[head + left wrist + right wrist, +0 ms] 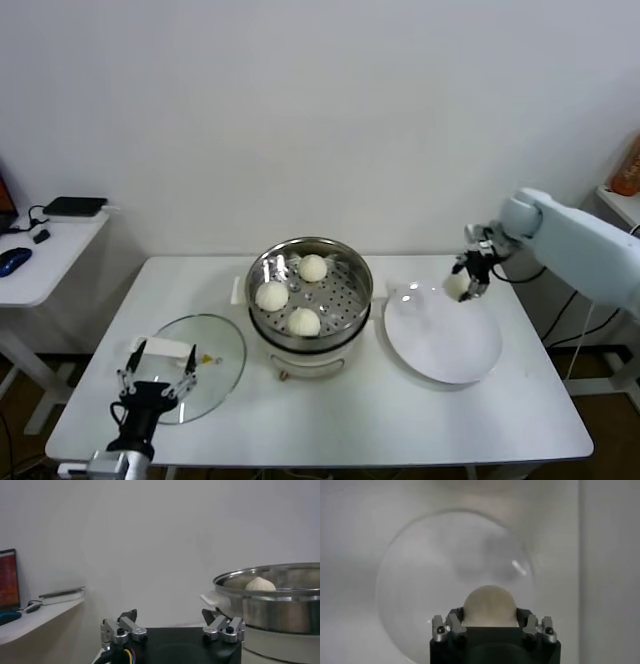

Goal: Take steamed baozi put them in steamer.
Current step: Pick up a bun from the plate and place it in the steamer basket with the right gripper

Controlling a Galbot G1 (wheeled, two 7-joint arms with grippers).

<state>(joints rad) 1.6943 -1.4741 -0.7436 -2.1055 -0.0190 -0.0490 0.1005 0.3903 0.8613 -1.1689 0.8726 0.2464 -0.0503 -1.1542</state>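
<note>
Starting at our left, the left gripper (pixel 157 372) idles with its jaws spread wide and empty above the glass lid (pixel 205 362) near the table's (pixel 330 425) front corner. At centre, the steamer (pixel 310 290) carries three steamed baozi (pixel 304 321) on its perforated floor. Further right sits one white plate (pixel 442 345), now bare, and over its far rim our right gripper (pixel 468 283) is clamped on the fourth baozi (pixel 488 605), lifted clear of the plate. We judge the risks to be a soft bun slipping or getting crushed if our squeeze is off, or clipping the steamer's steel rim during the carry across. Count: four buns, one steamer, one lid, one plate.
</note>
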